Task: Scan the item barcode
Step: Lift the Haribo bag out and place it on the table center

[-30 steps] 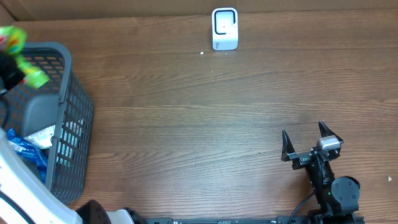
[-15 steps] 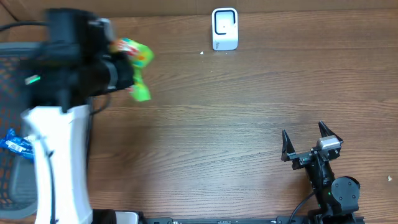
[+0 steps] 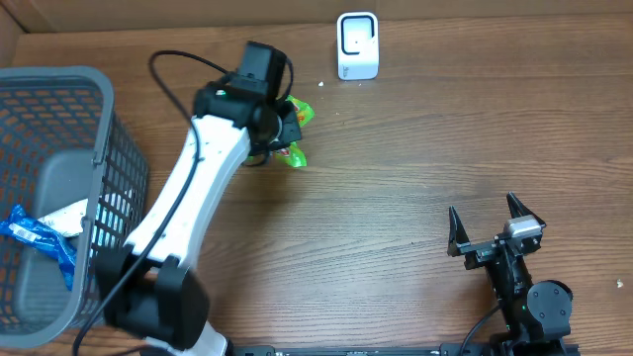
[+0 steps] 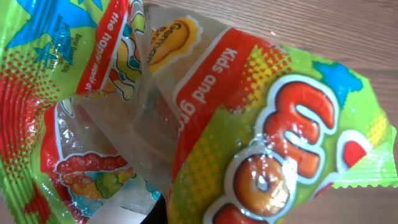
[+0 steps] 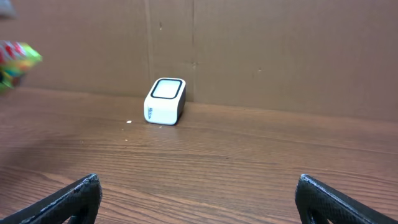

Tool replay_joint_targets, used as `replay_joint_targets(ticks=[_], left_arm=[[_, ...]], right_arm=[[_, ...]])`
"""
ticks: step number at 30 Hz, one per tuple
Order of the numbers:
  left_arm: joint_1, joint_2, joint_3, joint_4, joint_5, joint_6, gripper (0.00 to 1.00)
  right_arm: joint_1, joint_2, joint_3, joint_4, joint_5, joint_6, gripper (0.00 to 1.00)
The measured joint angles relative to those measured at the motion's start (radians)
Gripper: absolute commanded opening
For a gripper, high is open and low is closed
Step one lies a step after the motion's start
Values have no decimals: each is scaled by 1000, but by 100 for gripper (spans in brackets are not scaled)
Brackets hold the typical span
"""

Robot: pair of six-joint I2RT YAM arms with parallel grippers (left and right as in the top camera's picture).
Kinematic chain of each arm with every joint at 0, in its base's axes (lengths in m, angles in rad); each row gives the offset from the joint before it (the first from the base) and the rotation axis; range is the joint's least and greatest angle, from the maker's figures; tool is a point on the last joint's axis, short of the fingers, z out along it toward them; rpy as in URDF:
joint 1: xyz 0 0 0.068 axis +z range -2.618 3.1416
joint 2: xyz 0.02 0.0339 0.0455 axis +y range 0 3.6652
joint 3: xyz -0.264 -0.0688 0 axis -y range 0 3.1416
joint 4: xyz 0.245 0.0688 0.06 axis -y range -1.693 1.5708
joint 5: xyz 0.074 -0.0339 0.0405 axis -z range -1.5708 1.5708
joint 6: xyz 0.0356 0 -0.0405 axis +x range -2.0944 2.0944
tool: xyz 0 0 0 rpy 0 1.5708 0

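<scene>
Wood-grain table (image 3: 415, 148) backed by a cardboard wall (image 5: 280, 50); two arms, one candy bag in hand.

Item: green and red gummy candy bag (image 3: 295, 155), crinkled film with red lettering and a clear window, filling the left wrist view. It is clamped between the closed fingers of the left gripper (image 3: 285, 127) over the far middle of the table, near the white scanner (image 3: 357, 45) and to its left, but apart from it. The scanner stands at the far edge against the cardboard. The right gripper (image 3: 483, 213) is at the near right corner with its fingers spread wide on nothing, facing the scanner from well back. A grey mesh basket (image 3: 114, 188) is at the left edge, with a blue packet (image 3: 40, 237) inside.
</scene>
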Motion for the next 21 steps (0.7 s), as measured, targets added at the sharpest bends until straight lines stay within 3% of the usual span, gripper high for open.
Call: replay_joint_targets(ticks=[8,15,21], left_arm=[[-53,150,-7,76,-2,-35,4],[-70,186,-13,80,8,-50,50],[-70,186,18,55,10,-44,55]], right_arm=[[0,0,0,0,0,0,100],[0,0,0,-1,0,0,100],[0,0,0,0,0,0,100]])
